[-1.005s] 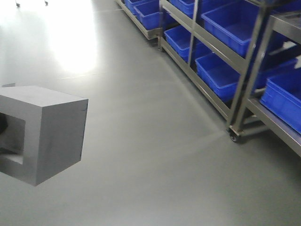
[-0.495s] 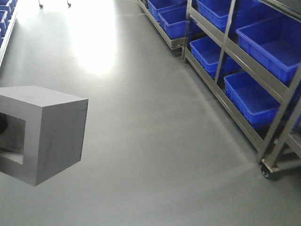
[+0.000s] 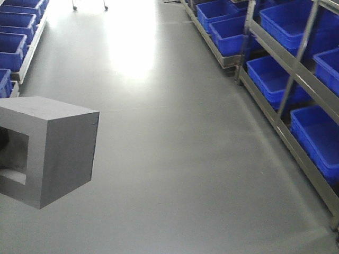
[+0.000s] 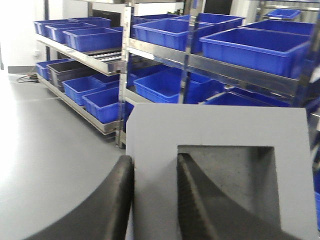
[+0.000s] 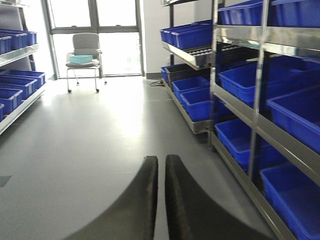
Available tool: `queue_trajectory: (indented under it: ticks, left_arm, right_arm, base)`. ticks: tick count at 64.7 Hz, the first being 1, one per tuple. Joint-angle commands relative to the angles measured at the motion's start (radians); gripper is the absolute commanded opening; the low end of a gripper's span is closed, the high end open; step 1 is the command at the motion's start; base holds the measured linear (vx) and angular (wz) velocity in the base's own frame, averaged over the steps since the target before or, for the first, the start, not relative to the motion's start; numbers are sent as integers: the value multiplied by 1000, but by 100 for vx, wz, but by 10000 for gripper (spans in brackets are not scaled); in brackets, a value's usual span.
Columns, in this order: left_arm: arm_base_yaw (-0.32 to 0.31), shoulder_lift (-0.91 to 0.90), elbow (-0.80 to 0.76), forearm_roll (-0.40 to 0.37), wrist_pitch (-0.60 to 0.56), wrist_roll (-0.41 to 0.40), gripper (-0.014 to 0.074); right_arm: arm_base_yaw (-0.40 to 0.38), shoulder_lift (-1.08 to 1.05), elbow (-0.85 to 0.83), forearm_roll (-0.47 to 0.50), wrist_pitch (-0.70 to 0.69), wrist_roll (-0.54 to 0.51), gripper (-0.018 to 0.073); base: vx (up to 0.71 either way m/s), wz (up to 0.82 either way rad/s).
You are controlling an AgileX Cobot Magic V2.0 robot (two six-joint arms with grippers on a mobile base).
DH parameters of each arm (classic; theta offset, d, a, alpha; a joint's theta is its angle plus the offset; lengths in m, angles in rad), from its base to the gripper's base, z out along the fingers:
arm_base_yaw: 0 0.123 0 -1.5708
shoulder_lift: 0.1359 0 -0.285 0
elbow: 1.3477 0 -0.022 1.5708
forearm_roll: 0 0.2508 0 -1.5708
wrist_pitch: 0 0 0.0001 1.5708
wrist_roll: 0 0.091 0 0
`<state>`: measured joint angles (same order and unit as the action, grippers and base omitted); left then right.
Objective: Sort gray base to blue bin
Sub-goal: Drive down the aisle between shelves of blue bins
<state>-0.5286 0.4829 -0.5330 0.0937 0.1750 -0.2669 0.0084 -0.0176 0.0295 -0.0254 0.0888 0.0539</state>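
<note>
The left gripper (image 4: pixel 154 167) is closed on one wall of the gray base (image 4: pixel 215 125). One black finger is inside the square recess and the other presses on the outer side. The base hangs above the floor (image 3: pixel 180 159) and does not touch it. The right gripper (image 5: pixel 161 162) holds nothing, and its fingers are almost together. The floor is gray, smooth and shiny. Metal racks (image 4: pixel 240 71) along the aisle carry many bins, and a blue bin (image 4: pixel 252 47) sits on a shelf behind the base. A chair (image 5: pixel 84 47) stands by the window (image 5: pixel 117 12).
</note>
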Motion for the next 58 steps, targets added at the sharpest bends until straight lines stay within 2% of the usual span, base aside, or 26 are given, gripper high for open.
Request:
queue_trajectory:
  ticks: [1, 25, 58]
  left_arm:
    - [-6, 2, -31, -4, -113, -4, 4]
    - [-6, 2, -31, -4, -113, -4, 4]
    - [-6, 2, -31, -4, -113, -4, 4]
  right_arm:
    - [-4, -8, 1, -4, -76, -7, -4]
    - [-4, -8, 1, -4, -76, -7, -4]
    - [-4, -8, 1, -4, -76, -7, -4]
  base:
    - [44, 30]
    - [45, 24]
    - [44, 8]
